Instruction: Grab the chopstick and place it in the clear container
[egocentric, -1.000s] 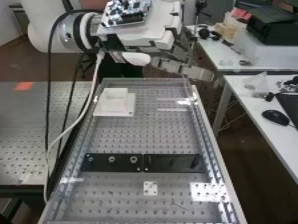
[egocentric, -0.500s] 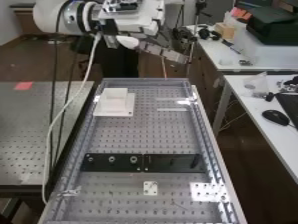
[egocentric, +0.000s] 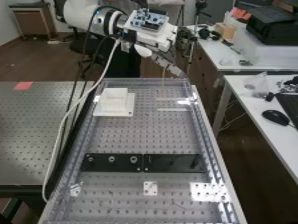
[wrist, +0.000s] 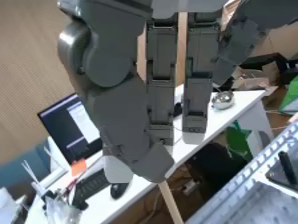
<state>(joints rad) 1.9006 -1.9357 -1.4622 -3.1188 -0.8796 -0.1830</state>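
Chopstick (wrist: 170, 202) found pinched in my hand (egocentric: 166, 62), the thumb bent across toward the fingers and the wooden stick emerging from under the thumb's tip. I note the hand raised at the far end of the perforated bench (egocentric: 140, 135), right of its middle, with the chopstick pointing down from it. In the high view the stick crosses the far rim of the clear container (egocentric: 143, 80); I cannot tell whether its lower end lies within the walls. At the far left of the container I record a white block (egocentric: 115, 95) upon a square white base (egocentric: 128, 111). Nearer, two black plates (egocentric: 100, 162) (egocentric: 166, 164) sit end to end across the bench, the left one bearing round fittings. Nearer still are a small white plate (egocentric: 150, 188) with holes and, to its right, a bright perforated piece (egocentric: 209, 192). Left of the bench stands a perforated table (egocentric: 33, 125) with a red patch (egocentric: 24, 85) toward its far edge. On the right I observe a white desk (egocentric: 266, 145) carrying a black mouse (egocentric: 275, 117) and, farther off, a black machine (egocentric: 269, 25) upon a second desk (egocentric: 213, 55).
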